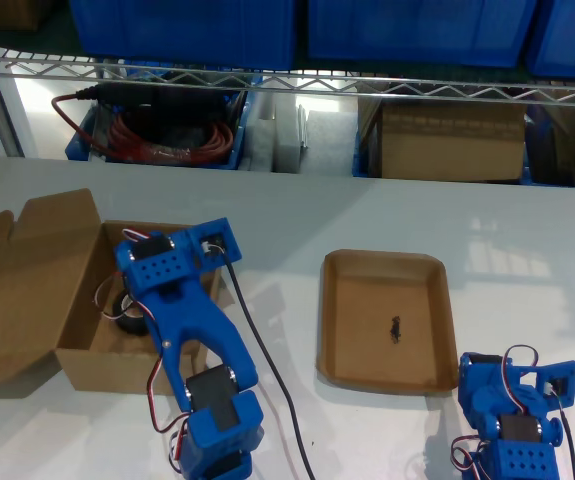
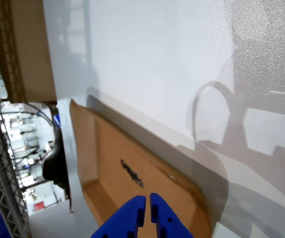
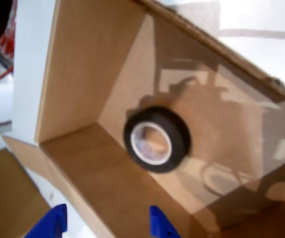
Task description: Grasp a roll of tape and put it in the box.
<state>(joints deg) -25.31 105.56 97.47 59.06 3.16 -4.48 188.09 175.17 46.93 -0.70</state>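
The roll of tape [image 3: 157, 140], a black ring with a pale core, is inside the brown cardboard box [image 3: 83, 64], against its floor and wall. My second gripper [image 3: 106, 225] hangs open above the box's near rim, apart from the tape. In the exterior view the second arm [image 1: 182, 300] leans over the box [image 1: 107, 370] at the exterior view's left and hides most of the tape [image 1: 130, 316]. The lid flap [image 1: 17, 280] lies open. My first gripper [image 2: 148, 203] is shut on nothing. It is over the near edge of the shallow tray [image 2: 107, 148].
The shallow cardboard tray [image 1: 329, 320] with a small dark mark lies right of centre in the exterior view, and the first arm [image 1: 512, 410] sits at its lower right. A black cable [image 1: 267, 360] runs across the table. A wire shelf [image 1: 297, 85] with blue bins stands behind.
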